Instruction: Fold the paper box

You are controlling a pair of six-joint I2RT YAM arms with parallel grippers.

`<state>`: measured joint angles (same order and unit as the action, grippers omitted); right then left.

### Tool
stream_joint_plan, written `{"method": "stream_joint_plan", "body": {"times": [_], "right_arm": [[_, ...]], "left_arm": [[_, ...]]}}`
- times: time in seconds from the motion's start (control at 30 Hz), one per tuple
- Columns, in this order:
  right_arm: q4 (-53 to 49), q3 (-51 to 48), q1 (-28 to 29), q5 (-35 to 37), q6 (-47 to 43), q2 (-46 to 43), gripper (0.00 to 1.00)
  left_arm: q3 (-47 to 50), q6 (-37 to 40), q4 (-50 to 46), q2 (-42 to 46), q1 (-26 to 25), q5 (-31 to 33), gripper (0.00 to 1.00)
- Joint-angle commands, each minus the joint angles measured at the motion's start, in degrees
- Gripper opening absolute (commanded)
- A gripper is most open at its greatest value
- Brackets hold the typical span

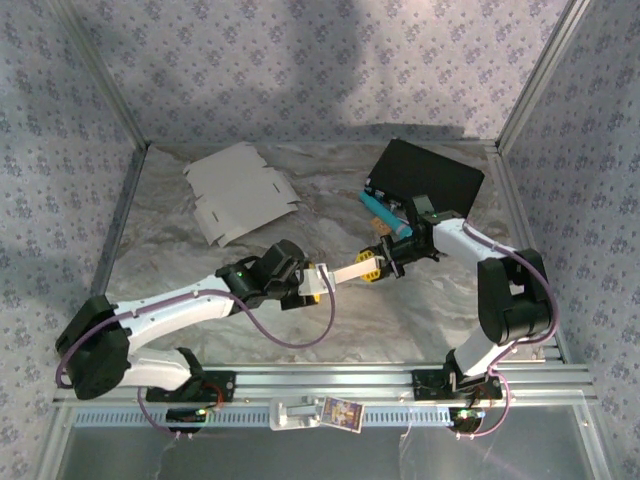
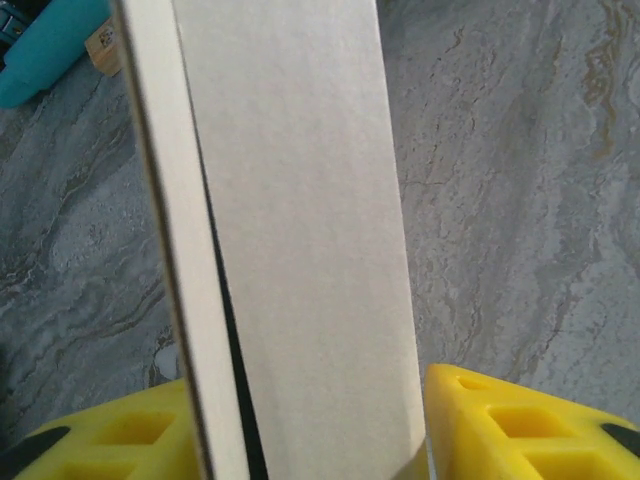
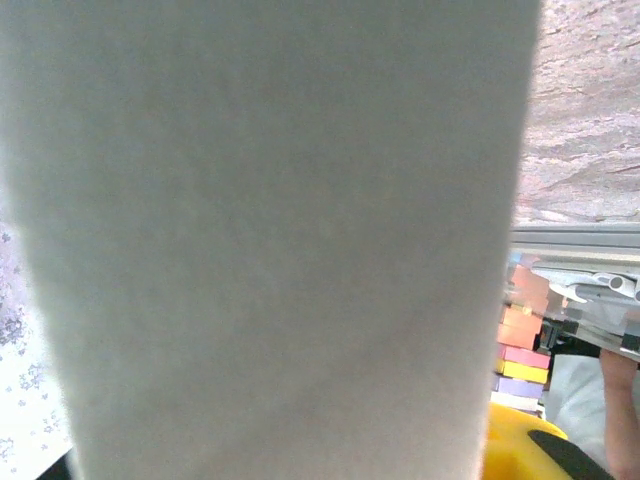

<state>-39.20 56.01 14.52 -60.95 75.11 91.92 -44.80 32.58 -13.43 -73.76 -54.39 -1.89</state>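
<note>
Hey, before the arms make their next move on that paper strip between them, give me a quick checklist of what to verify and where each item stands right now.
1. Grip of right claw on paper strip: ok, shut on its end.
2. Grip of left claw on the strip: cannot tell; its yellow fingers flank it, contact unclear.
3. Strip straight between both claws, no sag: ok.
4. Spare flat box sheet apart from both arms: ok.
5. Room behind right claw: not ok, teal object lies close.
</note>
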Motion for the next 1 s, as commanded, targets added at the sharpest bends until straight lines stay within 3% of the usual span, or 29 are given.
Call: {"method": "stream_joint_plan", "body": {"times": [0.0, 0.13, 0.33, 0.53, 0.83, 0.97], "right_arm": [[-2.04, -1.22, -0.65, 0.74, -0.2, -1.02, 0.32], [-1.66, -1.87, -0.75, 1.01, -0.42, -1.04, 0.36], [-1.07, -3.41, -1.0, 1.18, -0.45, -1.39, 0.41], [-3.87, -3.28, -2.65, 3.84, -3.55, -2.93, 0.57], [-13.35, 0.38, -10.37, 23.11, -12.03, -18.43, 0.65], [-12.89, -1.45, -7.42, 34.83, -11.32, -28.02, 0.61]], "left_arm": [[-2.0, -0.32, 0.03, 0.44, -0.28, -1.44, 0.45], [-3.21, -0.76, -3.9, 0.35, -0.28, -3.0, 0.33], [-4.76, -1.39, -7.93, 0.17, -0.28, -4.82, 0.31], [-8.26, -1.46, -13.88, -0.58, -0.28, -5.6, 0.3], [-12.43, -6.22, -25.07, -0.69, -0.21, -3.04, 0.28], [-13.84, -9.05, -30.5, -2.16, -0.19, -1.36, 0.28]]}}
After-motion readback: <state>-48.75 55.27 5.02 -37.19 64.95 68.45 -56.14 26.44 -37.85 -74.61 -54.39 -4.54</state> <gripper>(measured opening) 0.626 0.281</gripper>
